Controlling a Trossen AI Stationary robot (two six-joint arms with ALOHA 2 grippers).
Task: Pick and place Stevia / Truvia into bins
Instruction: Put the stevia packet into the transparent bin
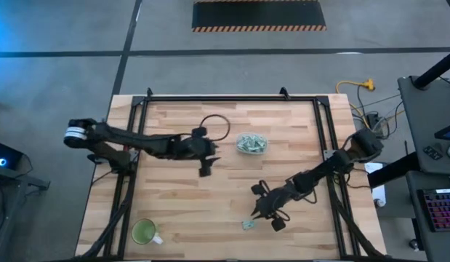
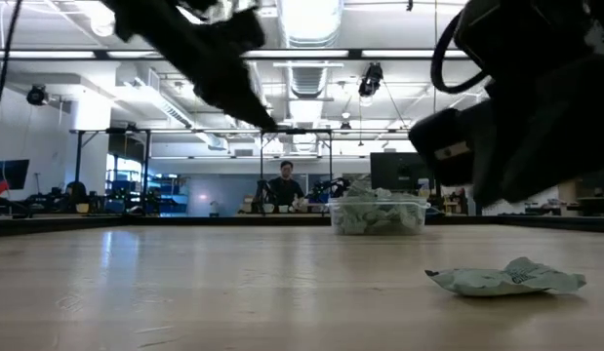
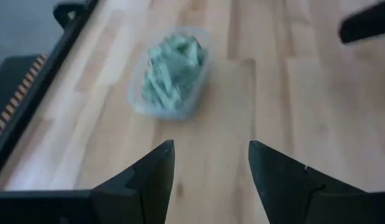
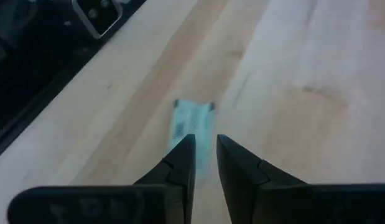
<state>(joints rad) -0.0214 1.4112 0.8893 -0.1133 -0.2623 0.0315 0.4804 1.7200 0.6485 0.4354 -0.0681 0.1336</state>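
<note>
The clear tub (image 1: 251,144) sits on the wooden table (image 1: 174,204), heaped with pale green and white sachets (image 3: 170,74); it is taken as the reference point. The left gripper (image 1: 206,164) hangs above the table just beside the tub, on the side toward the left arm's base, its fingers (image 3: 152,174) spread apart with nothing between them and the tub directly ahead in the left wrist view. One loose sachet (image 1: 248,225) lies flat on the table well apart from the tub, toward the near edge. The right gripper (image 1: 272,217) is just beside that sachet, its fingers (image 4: 180,165) drawn close with a narrow gap between them, tips over the sachet's near end; whether they touch it cannot be told. A green cup (image 1: 144,232) stands well away from the tub at the table's near left corner. A person (image 2: 285,185) shows far behind the tub.
</note>
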